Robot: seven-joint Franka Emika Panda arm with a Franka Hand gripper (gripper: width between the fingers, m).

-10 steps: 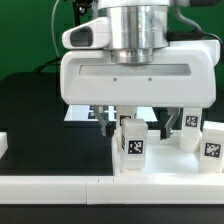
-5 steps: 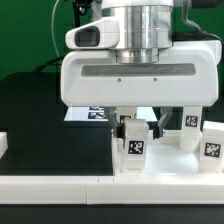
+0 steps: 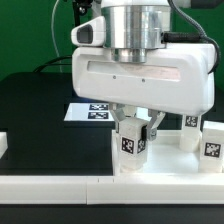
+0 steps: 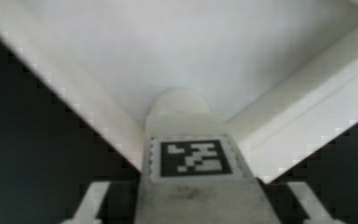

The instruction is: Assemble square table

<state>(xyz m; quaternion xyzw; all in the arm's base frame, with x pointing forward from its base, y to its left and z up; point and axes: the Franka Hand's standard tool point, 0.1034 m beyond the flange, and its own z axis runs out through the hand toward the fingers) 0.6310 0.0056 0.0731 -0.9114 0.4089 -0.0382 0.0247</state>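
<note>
My gripper (image 3: 133,132) comes down from above, with its fingers on either side of a stubby white leg (image 3: 132,150) that bears a black-and-white tag. The leg stands slightly turned on the white square panel (image 3: 170,160) near its front edge. In the wrist view the same leg (image 4: 197,150) fills the space between the fingers (image 4: 98,200), with the gripper (image 4: 202,208) shut on it. Beyond it lies the panel's raised rim (image 4: 291,110). Two more tagged legs (image 3: 190,128) (image 3: 212,148) stand at the exterior view's right.
The marker board (image 3: 92,111) lies flat on the black table behind my hand. A long white rail (image 3: 60,185) runs along the front edge. A small white block (image 3: 3,145) sits at the exterior view's left edge.
My hand has turned a little, uncovering more of the marker board. The leg between the fingers has turned slightly.
</note>
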